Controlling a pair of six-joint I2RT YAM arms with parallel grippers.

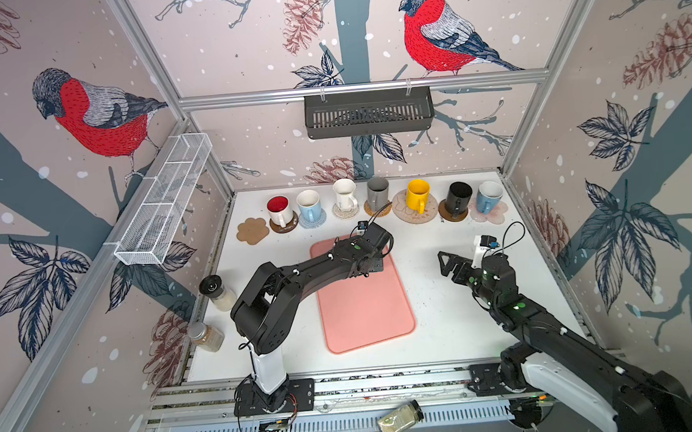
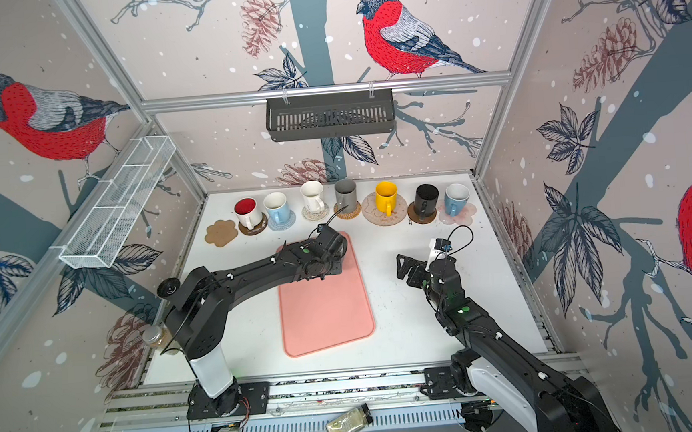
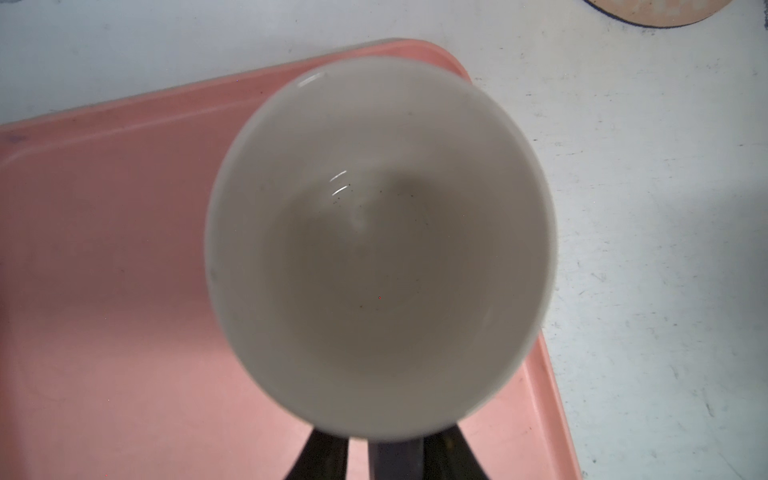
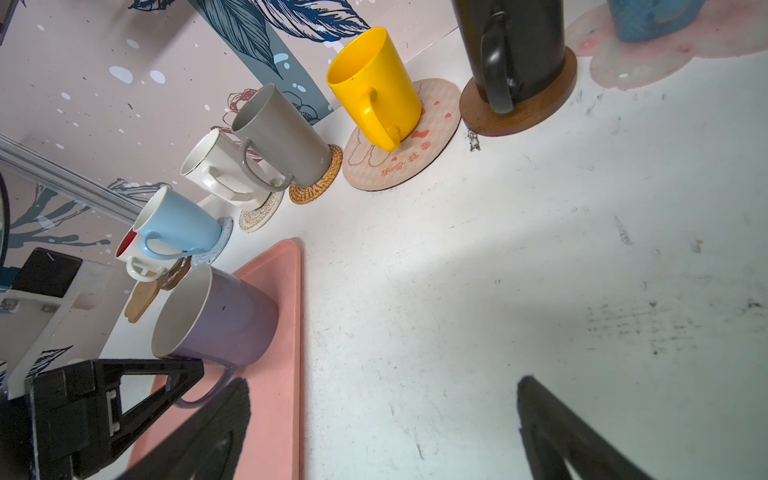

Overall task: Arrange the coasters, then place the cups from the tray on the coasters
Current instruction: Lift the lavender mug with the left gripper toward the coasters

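A lavender cup stands on the far right corner of the pink tray; my left arm hides it in both top views. My left gripper is closing on its handle, with a finger on each side. The tan paw coaster lies bare at the left end of the back row. Beside it, the other coasters each carry one of several cups, from the red-inside cup to the blue cup. My right gripper is open and holds nothing, above bare table right of the tray.
Two spice jars stand at the table's left edge, beside my left arm's base. A third jar lies on the front rail. A white wire basket hangs on the left wall and a black one on the back wall.
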